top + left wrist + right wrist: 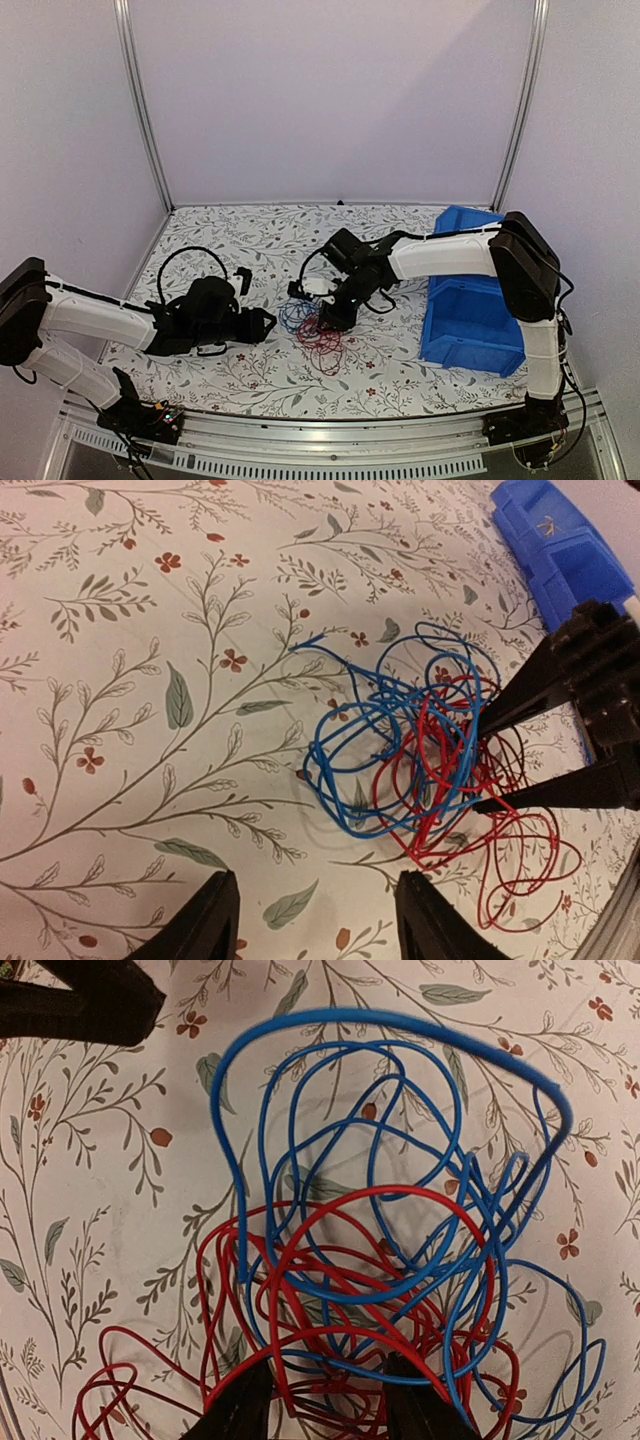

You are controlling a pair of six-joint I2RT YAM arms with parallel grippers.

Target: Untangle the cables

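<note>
Cables (322, 348) hemmed in on both sides: right tool (326, 322) sits in the clump with jaws apart, left tool (267, 322) just to its left. Blue bin (470, 315) blocks further right. Bare table (250, 378) at the near edge and the far side gives room to pass.

Blue plastic bin (470, 330) sits on table, well apart from jaws of right gripper (327, 320), on their outer side. Floral-print table cover (250, 370) lies under jaws. Aluminium frame posts (140, 100) at back corners. Pale walls (330, 100) behind.
</note>
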